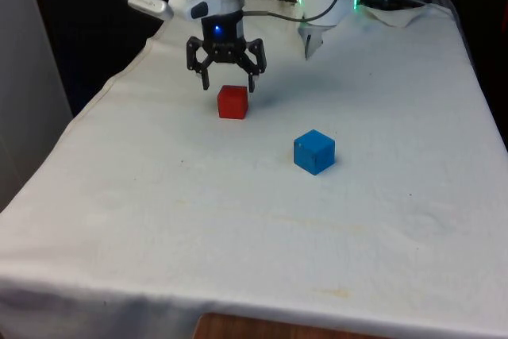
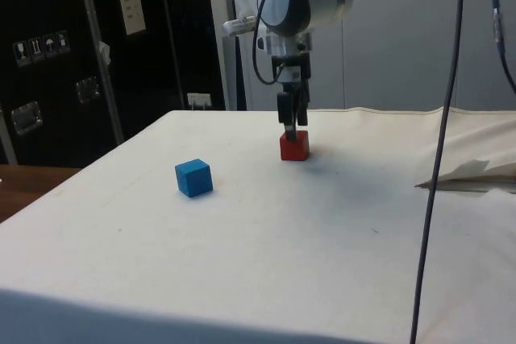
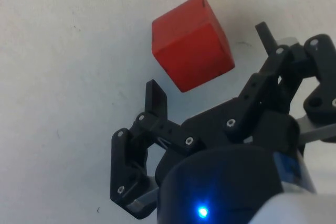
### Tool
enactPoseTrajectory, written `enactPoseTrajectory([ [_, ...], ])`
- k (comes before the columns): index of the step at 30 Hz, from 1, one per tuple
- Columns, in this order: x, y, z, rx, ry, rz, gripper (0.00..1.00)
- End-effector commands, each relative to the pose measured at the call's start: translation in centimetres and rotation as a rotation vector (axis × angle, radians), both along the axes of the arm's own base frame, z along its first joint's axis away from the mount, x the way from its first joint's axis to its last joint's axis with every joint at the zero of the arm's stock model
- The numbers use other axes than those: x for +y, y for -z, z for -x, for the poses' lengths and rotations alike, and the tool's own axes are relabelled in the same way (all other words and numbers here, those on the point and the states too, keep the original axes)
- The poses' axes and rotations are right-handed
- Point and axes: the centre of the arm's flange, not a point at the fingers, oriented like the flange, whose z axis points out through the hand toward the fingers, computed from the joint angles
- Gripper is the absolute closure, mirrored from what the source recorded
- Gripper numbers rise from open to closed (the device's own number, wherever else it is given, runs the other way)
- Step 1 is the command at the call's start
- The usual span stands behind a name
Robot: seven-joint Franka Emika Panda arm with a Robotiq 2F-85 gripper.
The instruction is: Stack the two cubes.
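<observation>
Pincer (image 1: 227, 80) spread above red cube (image 1: 232, 102)

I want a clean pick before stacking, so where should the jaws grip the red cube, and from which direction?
From straight above, gripping two opposite vertical faces of the red cube. It sits flat on the cloth with open space all round. The gripper hangs open just above it; the wrist view shows the cube squared up with the jaws, so rotating first probably isn't needed.

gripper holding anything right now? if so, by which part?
Nothing is held. The black two-finger gripper hangs just above the small red cube with its jaws open and not touching it. The cube sits on the white tablecloth.
</observation>
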Motion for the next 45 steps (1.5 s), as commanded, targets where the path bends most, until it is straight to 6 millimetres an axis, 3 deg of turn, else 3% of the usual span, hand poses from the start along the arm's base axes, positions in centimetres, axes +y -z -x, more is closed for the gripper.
enactPoseTrajectory([
  [1, 0.2, 0.2, -0.1, -0.011, 0.006, -0.003, 0.00],
  [27, 0.6, 1.9, -0.1, -0.011, 0.031, 0.003, 0.00],
  [29, 0.5, 2.0, 0.1, 0.003, 0.028, 0.004, 0.20],
  [30, 0.7, 2.0, -0.1, -0.011, 0.033, 0.003, 0.20],
  [33, 0.7, 2.1, 0.0, -0.010, 0.034, 0.004, 0.54],
  [36, 0.7, 2.2, 0.0, -0.010, 0.034, 0.004, 1.00],
  [45, 0.7, 2.0, -0.1, -0.009, 0.035, 0.005, 0.99],
])
